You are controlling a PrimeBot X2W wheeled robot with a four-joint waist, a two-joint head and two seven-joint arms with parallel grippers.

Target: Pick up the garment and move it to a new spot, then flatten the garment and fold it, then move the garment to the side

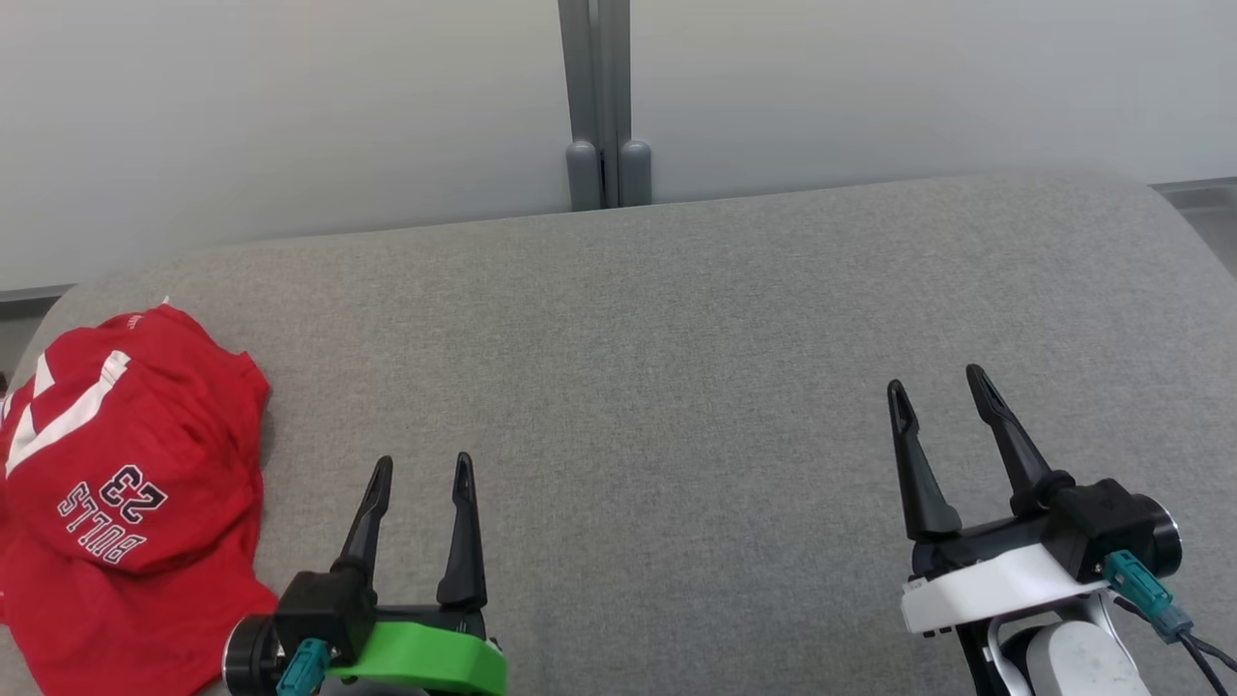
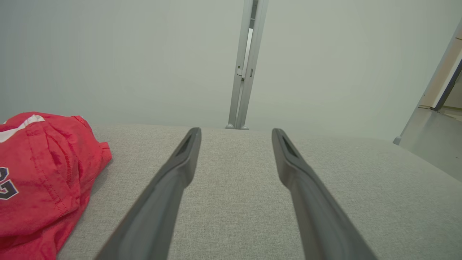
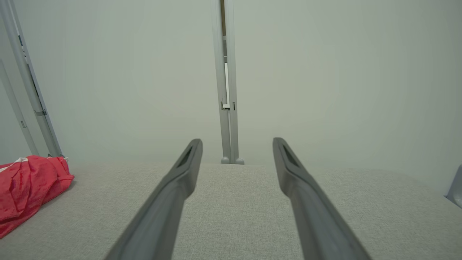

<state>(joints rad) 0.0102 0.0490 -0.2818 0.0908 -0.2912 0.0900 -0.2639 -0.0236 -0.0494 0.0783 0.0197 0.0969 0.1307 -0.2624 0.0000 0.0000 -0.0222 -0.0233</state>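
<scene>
Note for you: the crumpled red fabric garment (image 1: 126,493), with white stripes and dark "BULLS 23" lettering, lies bunched at the far left edge of the grey woven-fabric surface (image 1: 676,319). Your left gripper (image 1: 423,466) sits near it on its right, clear of the cloth, with its two long dark fingers spread and nothing between them. Your right gripper (image 1: 935,379) is well apart on the right side, its fingers likewise spread and empty. Both point toward the pale wall panels (image 1: 290,116) and the grey metal post (image 1: 599,97).
</scene>
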